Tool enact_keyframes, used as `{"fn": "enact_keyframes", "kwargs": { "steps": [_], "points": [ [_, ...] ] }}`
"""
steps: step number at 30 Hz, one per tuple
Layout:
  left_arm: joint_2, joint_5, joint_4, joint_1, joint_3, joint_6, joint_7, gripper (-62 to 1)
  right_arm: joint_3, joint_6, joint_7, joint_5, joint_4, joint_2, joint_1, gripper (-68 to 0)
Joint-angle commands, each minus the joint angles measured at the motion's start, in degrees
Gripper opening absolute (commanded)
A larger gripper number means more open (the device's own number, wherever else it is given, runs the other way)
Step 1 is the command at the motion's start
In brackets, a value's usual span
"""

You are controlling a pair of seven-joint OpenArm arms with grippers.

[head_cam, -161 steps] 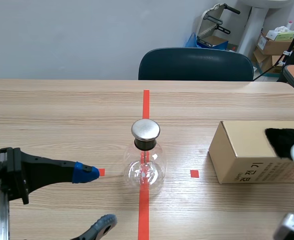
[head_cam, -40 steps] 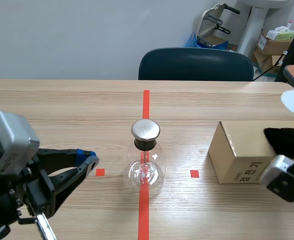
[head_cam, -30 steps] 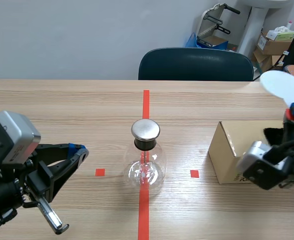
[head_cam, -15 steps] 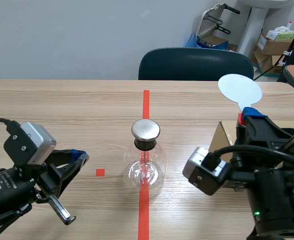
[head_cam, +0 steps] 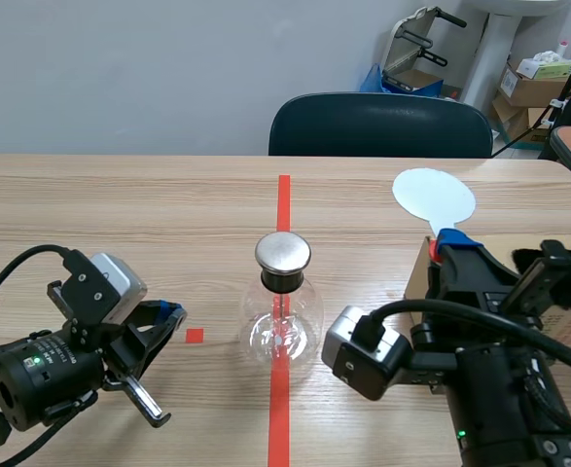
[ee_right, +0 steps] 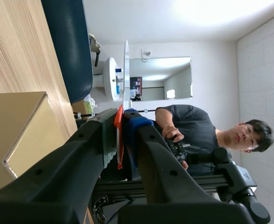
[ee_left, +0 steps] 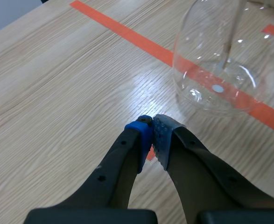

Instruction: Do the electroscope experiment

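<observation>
Clamping the right gripper narrowly on the thin red handle of a flat white round disc, and holding that disc raised on the side of the tan cardboard box, apart from the clear glass electroscope flask. Keeping the left gripper closed on nothing, pads pressed together, low over the light wooden table with the flask near and ahead of it. Finding that flask upright on the orange-red centre line, between the two arms, topped by a black collar and a round silver metal cap. Judging the next step as bringing the disc to that cap. Risking a knock by coming in too low or too fast with the bulky right arm, enough to tip the flask or slide it off its line. Risking also a twist of the thin handle between the pads, and so meeting the cap with an edge only. Possibly bleeding off any charge by brushing the disc against the box or the arm on the way, with nothing then to see inside the glass. Spoiling things too by nudging the flask wall with the left fingertips.
</observation>
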Motion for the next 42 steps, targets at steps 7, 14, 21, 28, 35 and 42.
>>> {"fn": "enact_keyframes", "kwargs": {
  "steps": [7,14,21,28,35,42],
  "points": [
    [1.7,-0.3,-3.2,-3.5,3.6,-0.2,-2.7,-58.4,0.3,3.5,0.4,-0.2,-0.1,0.5,1.5,-66.6],
    [3.8,0.7,-5.8,-5.5,6.2,-1.7,-3.0,-58.4,0.3,5.2,3.4,0.1,-0.5,0.3,2.0,-66.6],
    [5.1,2.3,-6.1,-5.9,7.3,-2.6,-3.5,-58.4,0.3,5.4,3.9,0.1,-0.8,0.2,2.1,-66.7],
    [5.6,2.3,-6.1,-5.9,7.3,-2.8,-3.6,-58.4,0.3,5.4,3.9,0.1,-0.8,0.2,2.1,-66.7],
    [5.7,2.3,-6.1,-5.9,7.3,-2.8,-3.5,-58.4,0.3,5.4,3.9,0.1,-0.8,0.2,2.1,-66.7],
    [5.5,2.3,-6.1,-5.9,7.3,-2.8,-3.6,-58.4,0.3,5.4,3.8,0.1,-0.8,0.2,2.1,-66.7]
  ]
}}
